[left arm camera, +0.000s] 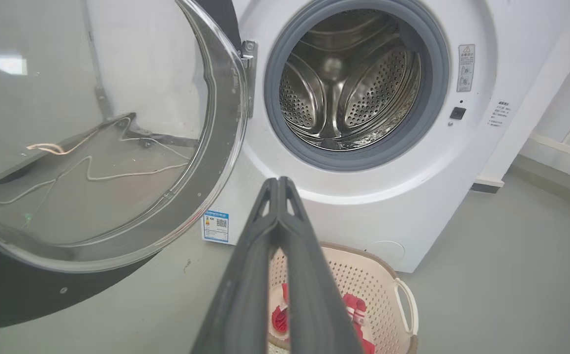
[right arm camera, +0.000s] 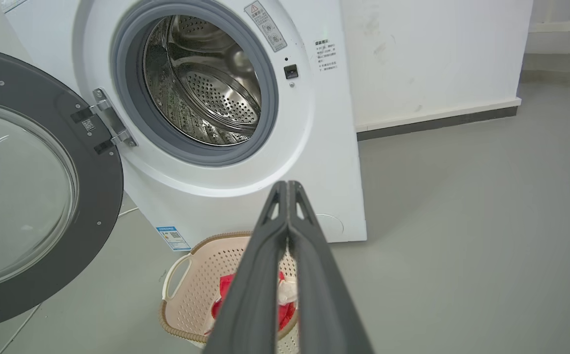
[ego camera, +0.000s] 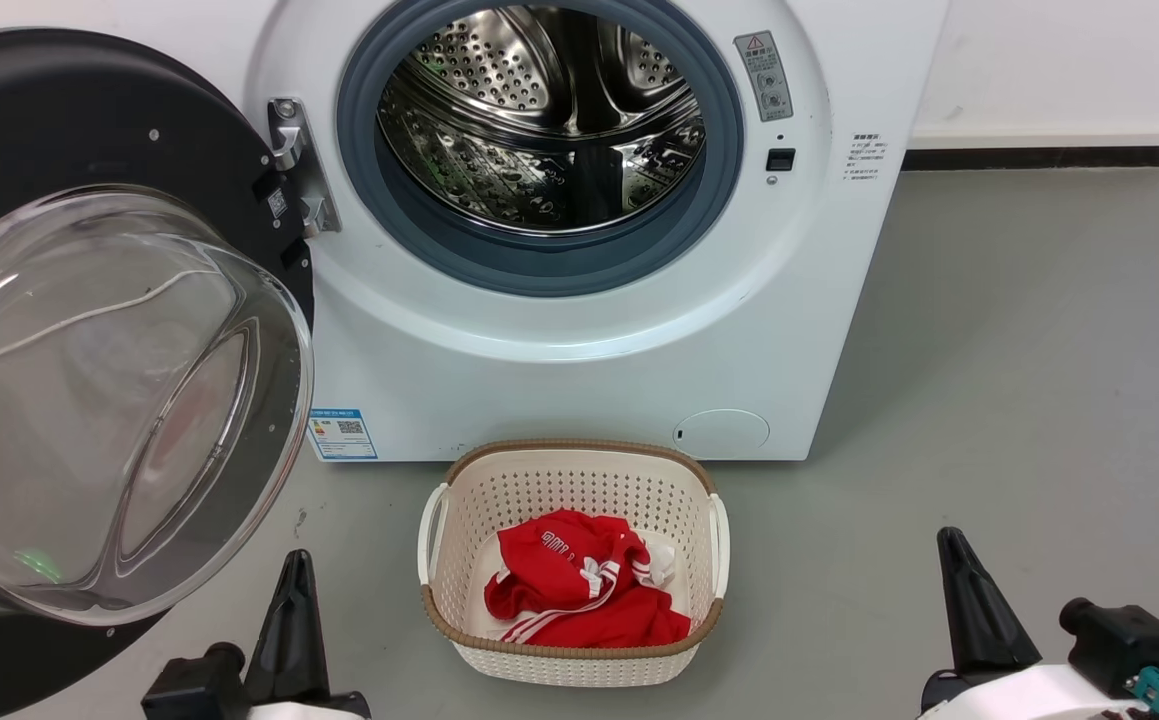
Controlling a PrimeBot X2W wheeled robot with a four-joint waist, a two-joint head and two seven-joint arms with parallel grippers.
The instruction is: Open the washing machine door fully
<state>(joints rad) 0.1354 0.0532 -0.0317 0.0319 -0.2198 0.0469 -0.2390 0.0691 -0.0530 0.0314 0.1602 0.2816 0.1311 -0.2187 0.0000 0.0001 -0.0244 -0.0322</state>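
The washing machine door [ego camera: 89, 150], a round black disc with a bulging clear glass bowl [ego camera: 109, 400], stands swung out to the left on its metal hinge [ego camera: 297, 160]. It also appears in the left wrist view as the door [left arm camera: 206, 113] and in the right wrist view as the door [right arm camera: 98, 196]. The steel drum [ego camera: 549, 120] lies exposed behind its grey rubber rim. My left gripper [ego camera: 294, 565] is shut and empty, low beside the door's bottom edge and apart from it. My right gripper [ego camera: 947, 540] is shut at the lower right, holding nothing.
A cream perforated laundry basket [ego camera: 459, 520] with red clothing [ego camera: 579, 590] sits on the grey floor just in front of the white machine [ego camera: 579, 380]. Open floor [ego camera: 1019, 400] stretches to the right, up to a white wall with a dark skirting [ego camera: 1039, 157].
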